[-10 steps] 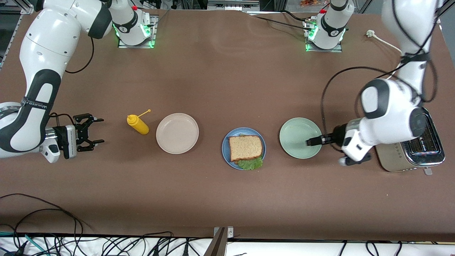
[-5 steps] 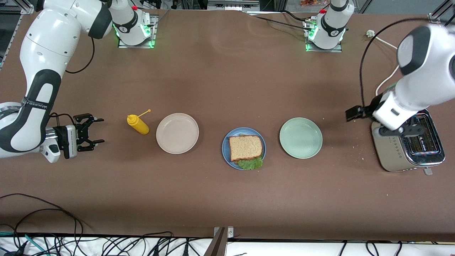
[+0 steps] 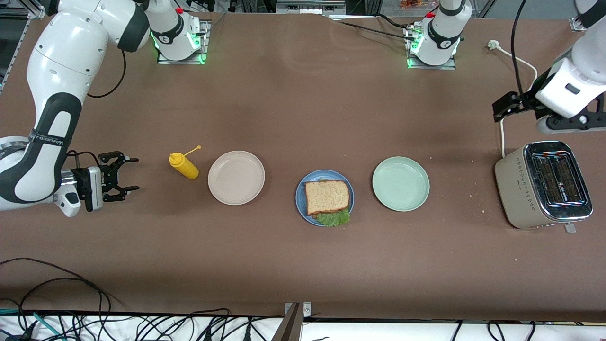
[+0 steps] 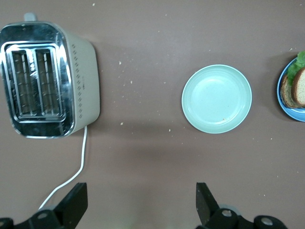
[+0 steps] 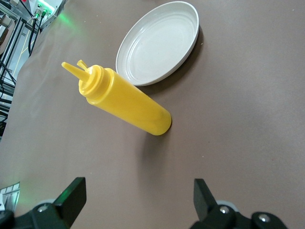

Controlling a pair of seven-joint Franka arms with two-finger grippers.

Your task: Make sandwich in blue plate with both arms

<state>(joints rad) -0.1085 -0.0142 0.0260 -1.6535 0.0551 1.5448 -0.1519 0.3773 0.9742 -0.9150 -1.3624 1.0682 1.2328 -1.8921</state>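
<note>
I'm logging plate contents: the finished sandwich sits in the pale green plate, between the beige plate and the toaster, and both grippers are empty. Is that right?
Not quite. The sandwich sits in the blue plate, as the front view shows; the pale green plate beside it holds nothing. The rest stands: it lies between the beige plate and the toaster, and the left gripper and right gripper are open and empty.

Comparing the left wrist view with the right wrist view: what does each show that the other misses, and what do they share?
Only the left wrist view shows the toaster, the green plate and the edge of the blue plate with the sandwich. Only the right wrist view shows the yellow bottle and the beige plate. Both show the brown table and their own open gripper: left gripper, right gripper.
</note>
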